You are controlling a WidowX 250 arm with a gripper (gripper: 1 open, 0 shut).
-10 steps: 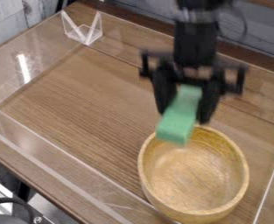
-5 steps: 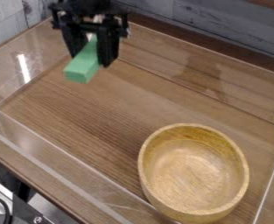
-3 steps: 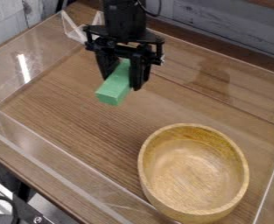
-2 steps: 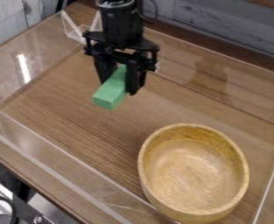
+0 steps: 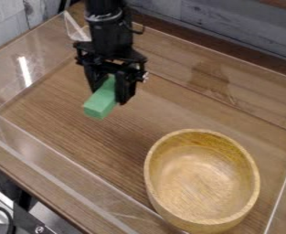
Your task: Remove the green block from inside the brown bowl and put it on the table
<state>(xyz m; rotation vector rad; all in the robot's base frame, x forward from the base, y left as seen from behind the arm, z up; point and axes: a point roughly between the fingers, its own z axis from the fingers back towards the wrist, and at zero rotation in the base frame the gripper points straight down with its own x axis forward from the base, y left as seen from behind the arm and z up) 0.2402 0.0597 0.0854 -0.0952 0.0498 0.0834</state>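
The green block [image 5: 101, 101] hangs tilted between the black fingers of my gripper [image 5: 110, 89], which is shut on its upper end. Its lower end is close above the wood-grain table [image 5: 170, 96], left of centre. The arm comes straight down from the top of the view. The brown bowl [image 5: 204, 180] sits at the lower right with nothing inside it, well apart from the gripper.
Low clear acrylic walls [image 5: 36, 151] border the table along the left and front edges. A clear acrylic corner piece [image 5: 72, 29] stands at the back left, behind the arm.
The gripper carried the green block out of the bowl to the left side of the table. Over the last half second it sank toward the tabletop and drifted slightly left.
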